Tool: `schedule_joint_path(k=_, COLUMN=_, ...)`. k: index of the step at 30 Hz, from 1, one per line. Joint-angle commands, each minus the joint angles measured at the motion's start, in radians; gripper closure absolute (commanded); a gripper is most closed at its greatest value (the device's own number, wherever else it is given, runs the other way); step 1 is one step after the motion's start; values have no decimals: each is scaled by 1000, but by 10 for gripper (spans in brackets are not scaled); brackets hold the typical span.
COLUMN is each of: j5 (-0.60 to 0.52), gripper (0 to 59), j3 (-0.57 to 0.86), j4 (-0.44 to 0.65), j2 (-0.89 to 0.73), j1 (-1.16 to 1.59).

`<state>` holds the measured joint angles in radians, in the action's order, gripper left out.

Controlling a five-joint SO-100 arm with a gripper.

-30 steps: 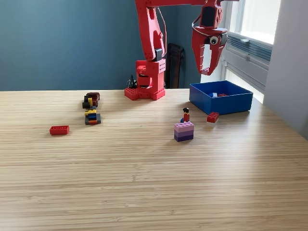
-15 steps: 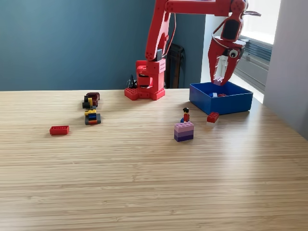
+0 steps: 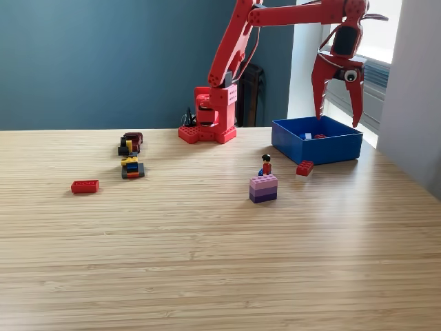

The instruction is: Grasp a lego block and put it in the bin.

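Note:
The bright blue bin [image 3: 315,149] stands on the table at the exterior view's right, with small white and red pieces [image 3: 312,136] lying inside. My red gripper [image 3: 338,118] hangs just above the bin's far right part, open, with nothing between its fingers. Lego blocks lie on the table: a small red one [image 3: 304,167] just in front of the bin, a purple stack [image 3: 263,187] with a minifigure [image 3: 266,164] behind it, and a flat red brick [image 3: 85,186] at the left.
Two small clumps of black, yellow and blue pieces [image 3: 130,143] [image 3: 132,168] lie left of the arm's red base [image 3: 210,116]. A white wall [image 3: 417,89] rises close by at the right, with a window sill behind the bin.
The arm swung rightward and down until the gripper hung over the bin. Its jaws spread open, and the pale thing seen between them earlier is gone from there.

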<state>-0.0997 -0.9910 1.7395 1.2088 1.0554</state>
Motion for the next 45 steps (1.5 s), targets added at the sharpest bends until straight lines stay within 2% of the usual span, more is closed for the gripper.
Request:
schedule_joint_path(k=1, j5=-12, gripper=420, j3=114, j4=51, j2=192, j1=3)
schedule_joint_path(k=5, j5=-3, gripper=470, j3=89, j4=49, j2=337, j1=-55)
schedule_joint_path(k=9, j5=18, gripper=542, j3=-38, j4=46, j2=472, j1=-284)
schedule_joint_path(k=12, j5=60, gripper=561, j3=-153, j4=43, j2=541, j1=-476)
schedule_joint_path(k=17, j5=121, gripper=563, j3=-331, j4=-9, j2=614, j1=-730)
schedule_joint_path(k=24, j5=199, gripper=563, j3=-408, j4=-32, j2=618, j1=-928)
schedule_joint_path(k=35, j5=195, gripper=563, j3=-541, j4=-98, j2=630, j1=-943)
schedule_joint_path(k=45, j5=222, gripper=560, j3=-594, j4=-118, j2=632, j1=-965)
